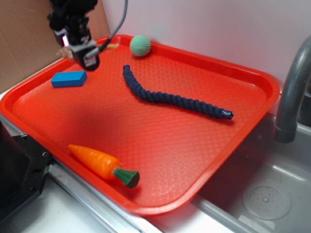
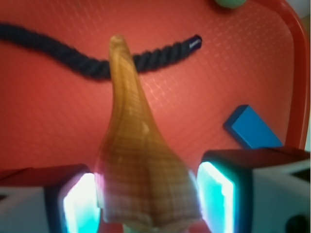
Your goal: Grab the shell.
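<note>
The tan ridged shell (image 2: pixel 136 145) sits between my gripper's (image 2: pixel 150 194) two glowing pads and touches both, its thin pointed tail pointing away over the red tray (image 2: pixel 48 121). In the exterior view my gripper (image 1: pixel 83 52) hangs above the tray's back left corner, over the blue block (image 1: pixel 69 78). The shell's tan tail (image 1: pixel 112 45) pokes out to the right of the fingers. The gripper is shut on the shell, which looks held off the tray.
On the red tray (image 1: pixel 262 77) lie a dark blue rope (image 1: pixel 170 97), a green ball (image 1: pixel 140 45) at the back and an orange toy carrot (image 1: pixel 99 164) at the front edge. A grey faucet (image 1: pixel 291 92) and sink (image 1: pixel 262 194) are to the right.
</note>
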Motion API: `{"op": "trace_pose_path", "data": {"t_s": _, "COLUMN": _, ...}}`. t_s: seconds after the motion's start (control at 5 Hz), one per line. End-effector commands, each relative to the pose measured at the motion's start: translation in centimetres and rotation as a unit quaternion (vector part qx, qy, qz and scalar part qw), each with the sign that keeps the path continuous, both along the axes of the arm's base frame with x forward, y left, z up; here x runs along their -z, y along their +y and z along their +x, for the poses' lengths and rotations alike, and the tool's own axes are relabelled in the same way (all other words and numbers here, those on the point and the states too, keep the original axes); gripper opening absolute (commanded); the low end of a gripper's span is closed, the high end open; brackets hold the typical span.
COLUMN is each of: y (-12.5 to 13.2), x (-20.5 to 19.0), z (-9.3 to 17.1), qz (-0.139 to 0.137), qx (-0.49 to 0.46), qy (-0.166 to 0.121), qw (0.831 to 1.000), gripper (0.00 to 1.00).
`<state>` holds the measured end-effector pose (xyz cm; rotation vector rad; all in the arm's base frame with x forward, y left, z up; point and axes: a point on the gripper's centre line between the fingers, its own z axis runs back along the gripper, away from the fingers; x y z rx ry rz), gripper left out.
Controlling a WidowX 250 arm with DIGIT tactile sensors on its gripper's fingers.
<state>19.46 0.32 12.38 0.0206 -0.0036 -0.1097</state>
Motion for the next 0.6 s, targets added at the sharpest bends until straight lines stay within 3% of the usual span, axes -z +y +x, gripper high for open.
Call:
{"op": "trace_pose_path", "data": {"t_s": 0.0, "y": -1.7, "x": -6.3, "z": 0.0, "qz": -0.021, "qx": -0.047, "qy": -0.056, "qw": 0.997, "gripper": 0.00}}
{"op": "trace_pose_path", "data": {"t_s": 0.2, "y": -1.7, "x": -7.9, "z": -0.6, "qz": -0.019, "qx": -0.053, "qy": -0.087, "qw": 0.995, "gripper": 0.00}}
{"op": "trace_pose_path", "data": {"t_s": 0.4, "y": -1.4, "x": -7.4, "z": -0.6, "qz": -0.025, "qx": -0.066, "qy": -0.082, "qw": 0.994, "gripper": 0.00}}
